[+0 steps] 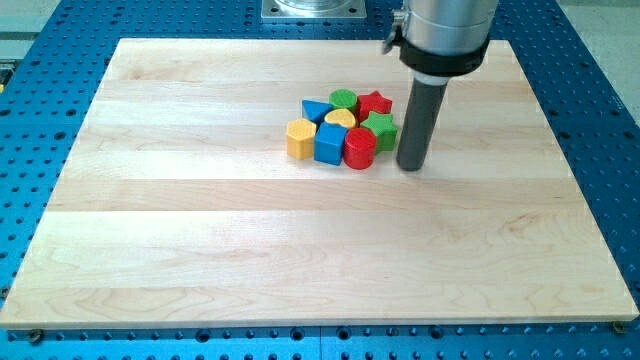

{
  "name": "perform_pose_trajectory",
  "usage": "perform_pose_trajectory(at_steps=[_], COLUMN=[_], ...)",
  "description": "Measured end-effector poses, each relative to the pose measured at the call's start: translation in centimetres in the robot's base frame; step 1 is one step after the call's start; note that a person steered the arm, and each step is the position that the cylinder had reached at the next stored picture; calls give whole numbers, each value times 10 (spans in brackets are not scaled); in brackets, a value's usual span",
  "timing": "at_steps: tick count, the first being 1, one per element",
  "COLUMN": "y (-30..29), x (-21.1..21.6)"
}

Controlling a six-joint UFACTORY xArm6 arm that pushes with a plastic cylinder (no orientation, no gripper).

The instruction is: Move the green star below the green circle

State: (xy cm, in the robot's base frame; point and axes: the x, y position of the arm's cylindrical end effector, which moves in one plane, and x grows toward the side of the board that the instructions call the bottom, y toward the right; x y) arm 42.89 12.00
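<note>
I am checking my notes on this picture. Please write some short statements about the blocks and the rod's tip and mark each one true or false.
1. My tip is at the view's right of the cluster of blocks. True.
2. The green star lies at the view's left edge of the cluster. False: it is on the right side, next to my tip.
3. The green circle is at the cluster's top. True.
4. The red star sits apart from the other blocks. False: it is packed in with them.
5. The yellow block is the leftmost. True.
</note>
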Motion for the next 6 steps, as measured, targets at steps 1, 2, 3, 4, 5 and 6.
perform_pose_trajectory(at_steps=[1, 2, 3, 4, 5, 6], y=[6, -19, -45, -15, -46, -83], x=[-24, -50, -62, -48, -40, -40])
